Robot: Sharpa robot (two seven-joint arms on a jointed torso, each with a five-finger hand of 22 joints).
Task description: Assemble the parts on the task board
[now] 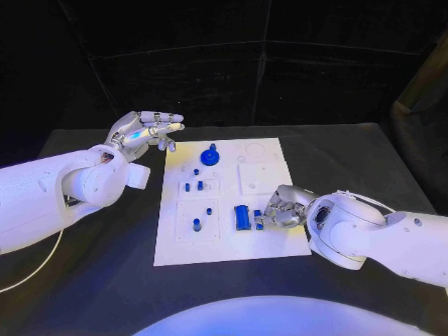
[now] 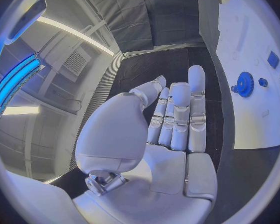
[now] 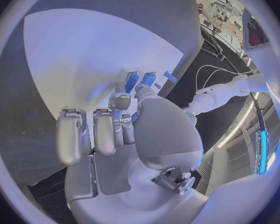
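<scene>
The white task board (image 1: 234,238) lies in the middle of the table. On it are a blue gear (image 1: 211,157), several small blue pegs (image 1: 196,224) and two blue blocks (image 1: 242,216) side by side. My right hand (image 1: 281,210) hovers over the board's right part, fingers curled, its fingertips (image 1: 269,218) above the smaller block (image 1: 258,219). In the right wrist view the thumb tip (image 3: 142,90) is well above the blue blocks (image 3: 132,80); a grip is not plain. My left hand (image 1: 143,131) hovers off the board's far left corner, fingers straight, holding nothing. The left wrist view shows the gear (image 2: 244,83) beyond the fingers (image 2: 177,114).
The black table (image 1: 103,280) runs around the board on all sides. A dark curtain stands behind the table's far edge. A white cable (image 1: 22,280) hangs under my left arm.
</scene>
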